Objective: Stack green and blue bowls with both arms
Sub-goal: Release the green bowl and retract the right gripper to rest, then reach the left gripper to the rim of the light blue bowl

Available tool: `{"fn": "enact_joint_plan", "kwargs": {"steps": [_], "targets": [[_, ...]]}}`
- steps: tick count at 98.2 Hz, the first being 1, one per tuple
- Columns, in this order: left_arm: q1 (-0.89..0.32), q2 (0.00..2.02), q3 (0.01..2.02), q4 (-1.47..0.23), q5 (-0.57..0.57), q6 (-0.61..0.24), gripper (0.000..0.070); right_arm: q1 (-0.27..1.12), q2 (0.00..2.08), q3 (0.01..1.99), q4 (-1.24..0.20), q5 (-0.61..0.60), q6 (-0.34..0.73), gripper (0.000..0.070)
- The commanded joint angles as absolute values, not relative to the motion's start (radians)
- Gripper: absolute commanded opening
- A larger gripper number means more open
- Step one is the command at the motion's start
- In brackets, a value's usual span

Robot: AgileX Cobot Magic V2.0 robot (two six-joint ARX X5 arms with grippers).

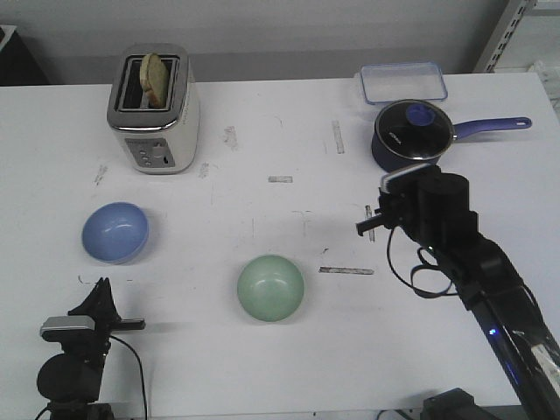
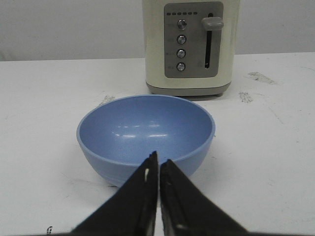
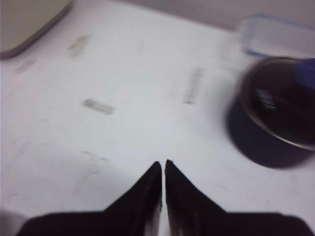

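The blue bowl (image 1: 115,232) sits upright and empty on the white table at the left, in front of the toaster. It fills the middle of the left wrist view (image 2: 145,133). The green bowl (image 1: 270,287) sits upright and empty at the table's front centre. My left gripper (image 1: 101,293) is shut and empty, low near the front left edge, a short way in front of the blue bowl (image 2: 158,161). My right gripper (image 1: 372,220) is shut and empty, raised over the table right of the green bowl; in its own view (image 3: 163,164) an edge of the green bowl shows at the bottom left.
A cream toaster (image 1: 154,109) with a slice of bread stands at the back left. A dark navy saucepan (image 1: 411,134) with a glass lid and long handle sits at the back right, a clear plastic container (image 1: 401,83) behind it. Tape marks dot the table.
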State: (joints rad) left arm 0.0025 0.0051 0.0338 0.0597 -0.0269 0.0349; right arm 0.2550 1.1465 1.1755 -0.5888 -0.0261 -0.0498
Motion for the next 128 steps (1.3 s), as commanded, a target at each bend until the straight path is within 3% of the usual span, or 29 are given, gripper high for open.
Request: {"fn": "enact_joint_plan", "kwargs": {"steps": [1,19,42,79,91,96,97,106,108,109,128], "targets": [[0.004,0.003,0.013,0.073,-0.025,0.033,0.0001,0.208,1.101,1.111,-0.578,-0.025,-0.057,0.0000],[0.004,0.003,0.013,0.077,-0.026,0.034,0.0001,0.078,0.894,0.842,-0.481,-0.026,-0.055,0.0000],[0.004,0.003,0.013,0.076,-0.026,0.033,0.0001,0.033,0.626,0.587,-0.418,-0.026,-0.054,0.0000],[0.004,0.003,0.019,0.167,-0.040,0.029,0.0001,0.033,0.411,0.508,-0.397,-0.025,-0.057,0.0000],[0.005,0.007,0.061,0.251,-0.118,-0.046,0.0001,0.033,0.414,0.508,-0.397,-0.025,-0.057,0.0000],[0.006,0.020,0.100,0.252,-0.131,-0.058,0.0001,0.033,0.416,0.508,-0.397,-0.025,-0.057,0.0000],[0.007,0.100,0.237,0.232,-0.131,-0.057,0.0001,0.033,0.420,0.508,-0.398,-0.025,-0.058,0.0000],[0.007,0.197,0.369,0.191,-0.131,-0.047,0.0001,0.033,0.420,0.508,-0.398,-0.025,-0.058,0.0000],[0.007,0.225,0.403,0.176,-0.131,-0.039,0.0001,0.033,0.420,0.508,-0.398,-0.025,-0.058,0.0000],[0.007,0.380,0.592,0.096,-0.131,-0.007,0.0001,0.033,0.421,0.508,-0.398,-0.025,-0.058,0.0000],[0.009,0.661,0.920,-0.110,-0.131,0.079,0.0001,0.033,0.421,0.508,-0.398,-0.025,-0.058,0.0000]]}}
